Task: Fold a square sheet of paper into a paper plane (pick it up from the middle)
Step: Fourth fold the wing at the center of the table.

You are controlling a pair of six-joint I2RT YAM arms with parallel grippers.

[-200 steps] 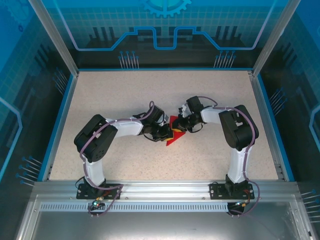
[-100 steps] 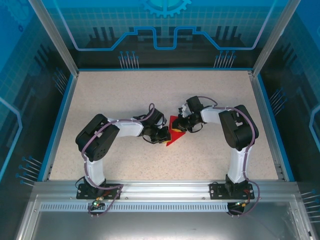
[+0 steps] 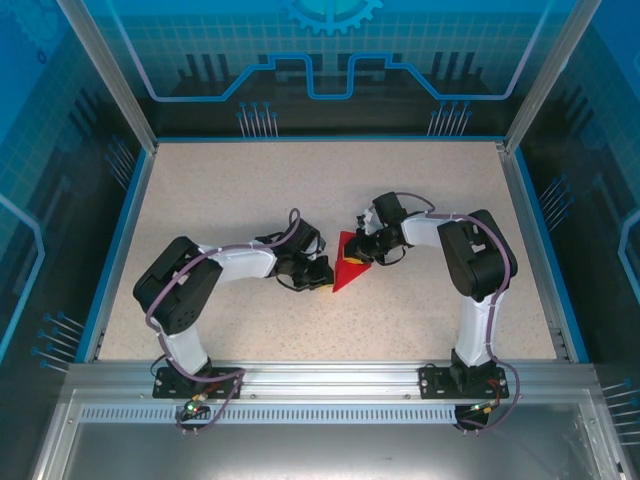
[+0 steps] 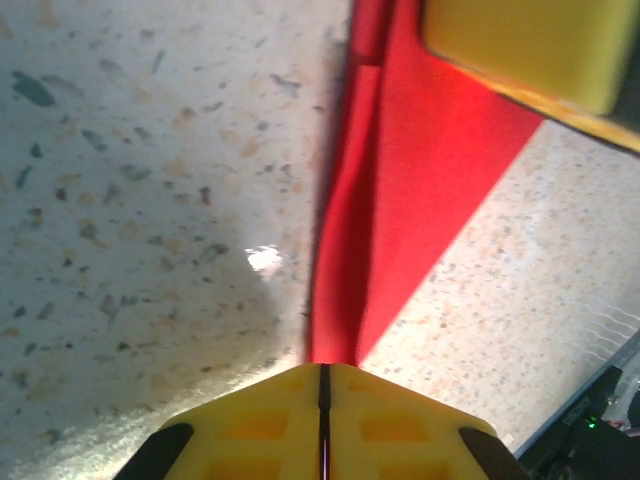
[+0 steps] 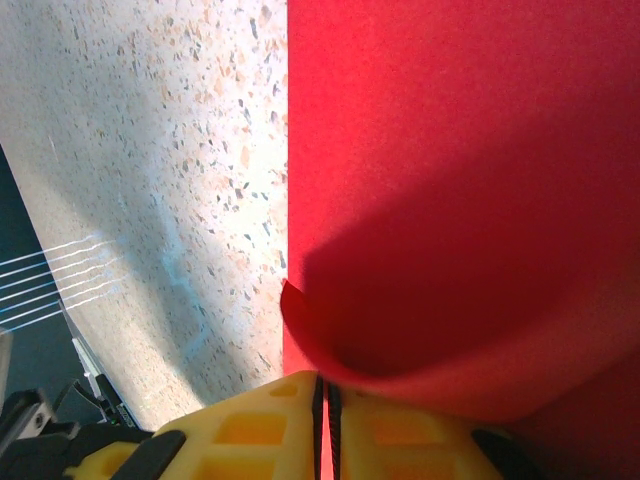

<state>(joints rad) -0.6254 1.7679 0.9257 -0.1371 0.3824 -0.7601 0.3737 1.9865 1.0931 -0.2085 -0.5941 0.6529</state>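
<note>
The sheet of paper (image 3: 348, 268) is bright red and folded into a pointed wedge, lying mid-table between my two grippers with its tip toward the near edge. My right gripper (image 3: 362, 252) holds the wedge's wide far end. In the right wrist view the paper (image 5: 450, 150) curls up over one finger, and a sliver of red sits between the pads of the right gripper (image 5: 322, 385). My left gripper (image 3: 322, 275) is shut. In its wrist view the left gripper (image 4: 323, 372) has its tips at the narrow end of the paper's lengthwise fold (image 4: 400, 200), with no red between the pads.
The speckled tabletop (image 3: 220, 200) is bounded by a blue raised rim and aluminium posts, with transparent blue walls behind. The right gripper's yellow finger (image 4: 520, 45) shows at the top right of the left wrist view. Both arm bases stand at the near rail.
My left gripper slid toward the near left along the paper, down to its narrow tip, and its elbow swung left. The right arm kept still, holding the paper.
</note>
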